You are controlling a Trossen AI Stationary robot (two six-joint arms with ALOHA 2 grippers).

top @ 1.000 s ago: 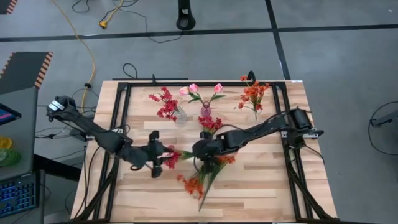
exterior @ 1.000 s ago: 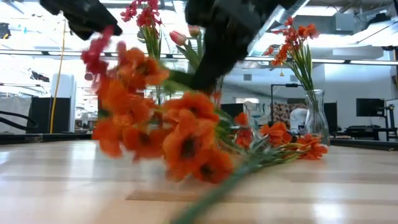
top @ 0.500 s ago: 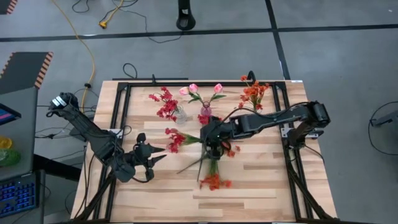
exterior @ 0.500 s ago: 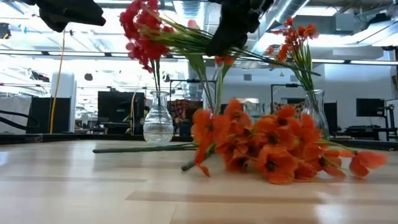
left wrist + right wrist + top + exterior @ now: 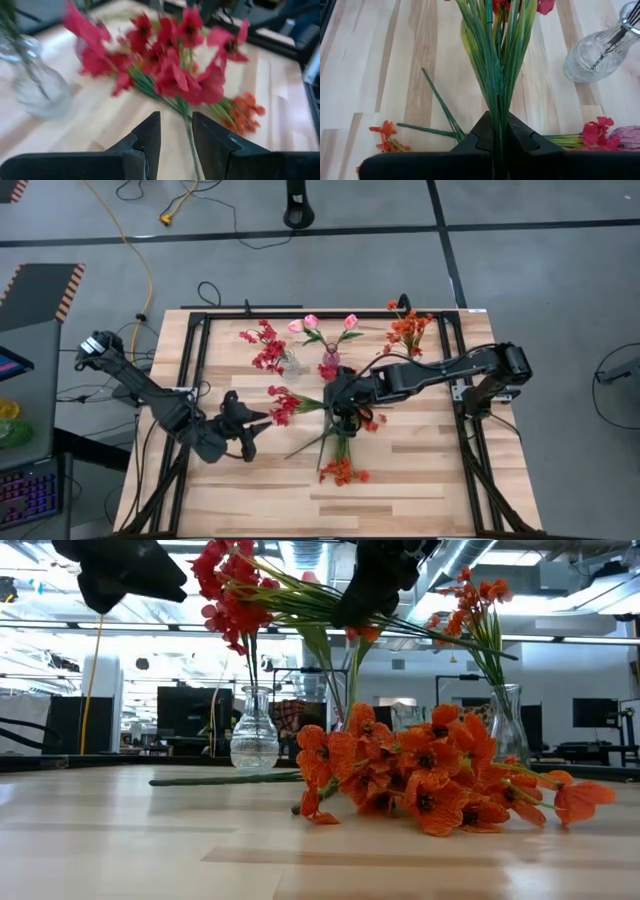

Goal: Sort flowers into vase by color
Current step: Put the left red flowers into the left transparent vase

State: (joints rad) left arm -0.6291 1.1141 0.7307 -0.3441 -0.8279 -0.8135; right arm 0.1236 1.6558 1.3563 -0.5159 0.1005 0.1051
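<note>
The left gripper hovers parted and empty, left of centre. The right gripper clamps the red flowers by the stems; keep the grip firm and lower them stems first. Far vases, left to right: one with red flowers, one with pink, one with orange. Orange flowers lie near.

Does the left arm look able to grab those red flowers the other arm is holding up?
Probably yes. The left gripper hangs open just short of the red flowers, nothing between them. The right gripper is shut on their stems, so they sit raised within easy reach.
</note>
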